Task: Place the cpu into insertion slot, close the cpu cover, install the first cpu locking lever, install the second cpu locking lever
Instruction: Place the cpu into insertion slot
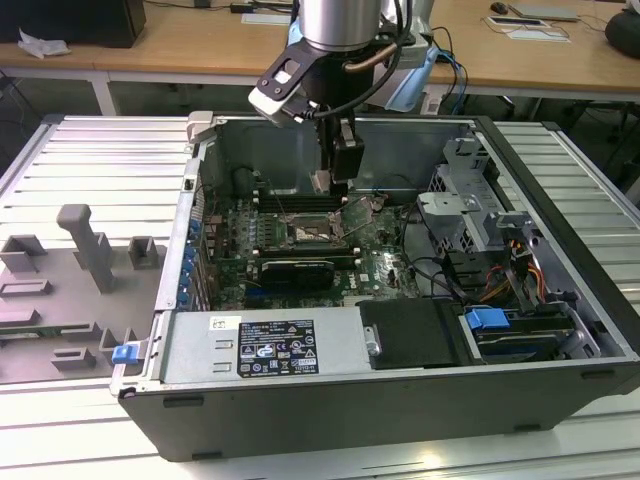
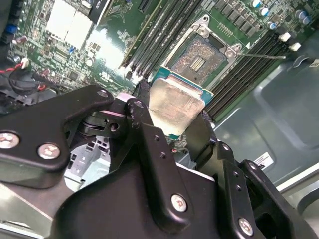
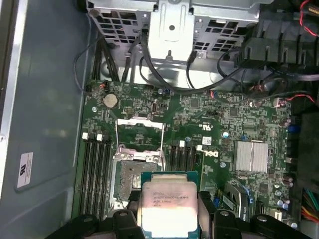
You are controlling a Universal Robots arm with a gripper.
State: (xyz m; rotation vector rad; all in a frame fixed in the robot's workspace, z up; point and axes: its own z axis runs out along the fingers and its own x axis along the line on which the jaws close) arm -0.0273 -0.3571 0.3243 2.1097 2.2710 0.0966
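My gripper [image 1: 336, 182] hangs inside the open computer case, above the green board. It is shut on the cpu [image 2: 175, 103], a flat square chip with a pale metal top, held by two opposite edges between the black fingers [image 2: 143, 124]. In the first wrist view the cpu [image 3: 167, 205] sits between the fingers, partly over one edge of the insertion slot [image 3: 127, 178]. The insertion slot [image 2: 198, 56] lies open with its contact field bare. The cpu cover [image 3: 140, 130] stands swung back from the slot. In the exterior view the insertion slot [image 1: 313, 229] lies a little below and in front of the gripper.
Long black memory slots [image 3: 94, 172] run on both sides of the socket. A black graphics card [image 1: 297, 270] lies in front of it, and a power supply [image 1: 262, 346] sits at the case front. A metal drive cage [image 1: 468, 205] with cables stands at the exterior view's right.
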